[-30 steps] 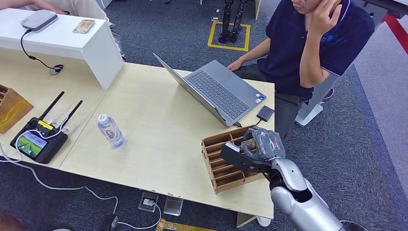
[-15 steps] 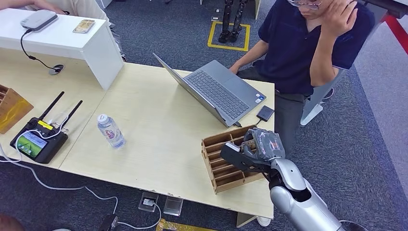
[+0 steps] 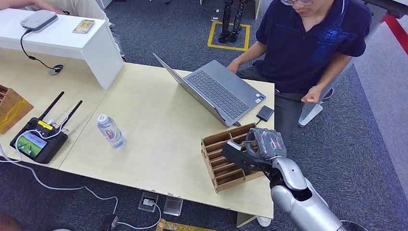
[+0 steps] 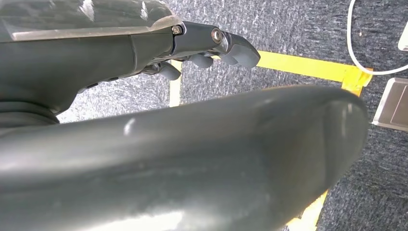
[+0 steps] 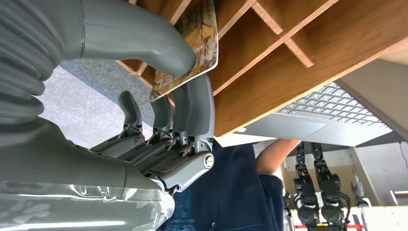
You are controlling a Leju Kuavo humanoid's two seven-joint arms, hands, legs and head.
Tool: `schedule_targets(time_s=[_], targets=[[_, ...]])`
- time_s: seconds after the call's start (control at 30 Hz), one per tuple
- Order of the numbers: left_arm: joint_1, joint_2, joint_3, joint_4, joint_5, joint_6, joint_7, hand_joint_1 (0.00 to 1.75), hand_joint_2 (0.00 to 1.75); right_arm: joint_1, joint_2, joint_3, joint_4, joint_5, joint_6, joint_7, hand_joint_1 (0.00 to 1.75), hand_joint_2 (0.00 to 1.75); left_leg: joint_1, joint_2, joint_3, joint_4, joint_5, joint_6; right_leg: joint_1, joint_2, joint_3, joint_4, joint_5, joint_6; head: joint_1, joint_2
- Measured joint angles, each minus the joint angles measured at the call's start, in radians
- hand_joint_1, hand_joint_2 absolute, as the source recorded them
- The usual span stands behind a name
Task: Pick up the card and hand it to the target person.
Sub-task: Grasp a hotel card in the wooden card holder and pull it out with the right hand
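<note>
Floor: grey-blue carpet [image 3: 159,29] lay around the worktop, with a yellow taped square [image 3: 229,34] marked beyond it.
Worktop: the pale wood worktop [image 3: 159,130] carried, from the left, a wooden box [image 3: 10,109] at the edge, a black controller with 2 antennas [image 3: 39,137], a water bottle [image 3: 111,130], an open laptop [image 3: 216,91] and the wooden slotted rack [image 3: 226,159] near the right end.
Riser: a white shelf [image 3: 72,41] stood at the far left, with a grey device [image 3: 38,20] and a phone [image 3: 84,26] on it.
Card: the card [image 5: 195,45] sat in a slot of the rack, at its far end.
Right hand: the right hand [image 3: 257,147] pinched the card between thumb and fingers [image 5: 195,113].
Person: a person [image 3: 308,48] in a dark shirt sat just beyond the worktop's right end.
Left hand: the left hand [image 4: 192,48] hung over the carpet, fingers curled in, holding nothing.
</note>
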Motion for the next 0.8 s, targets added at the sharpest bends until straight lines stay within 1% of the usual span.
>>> schedule_targets(time_s=[0.1, 0.37, 0.7, 0.8], targets=[[0.0, 0.0, 0.0, 0.0, 0.0, -0.003, -0.001, 0.0, 1.75, -0.001, -0.002, -0.004, -0.001, 0.0, -0.002, 0.004, 1.4, 1.75, 0.0, 0.0, 0.0, 0.0, 0.0, 0.0, 0.0, 0.0, 0.0, 0.0, 0.0, 0.0, 0.0, 0.0], [0.0, 0.003, 0.0, 0.0, -0.01, -0.042, -0.026, 0.0, 1.75, -0.001, -0.007, -0.004, -0.006, 0.0, -0.002, 0.002, 1.4, 1.75, 0.0, 0.0, 0.001, 0.0, 0.0, 0.0, 0.0, 0.0, 0.001, 0.0, 0.0, 0.0, 0.0, 0.0], [0.0, 0.005, -0.002, 0.0, -0.005, -0.042, -0.031, 0.0, 1.75, -0.001, -0.007, -0.005, -0.006, -0.001, -0.001, -0.006, 1.4, 1.75, 0.0, 0.0, 0.0, 0.0, 0.0, 0.0, 0.0, 0.0, 0.001, 0.0, 0.0, 0.0, 0.0, 0.0], [0.0, 0.005, -0.002, 0.0, -0.001, -0.041, -0.029, 0.0, 1.75, -0.003, -0.008, -0.007, -0.013, -0.026, 0.014, -0.012, 1.4, 1.75, 0.0, 0.0, 0.0, 0.0, 0.0, 0.0, 0.0, 0.0, 0.001, 0.0, 0.0, 0.0, 0.0, 0.0]])
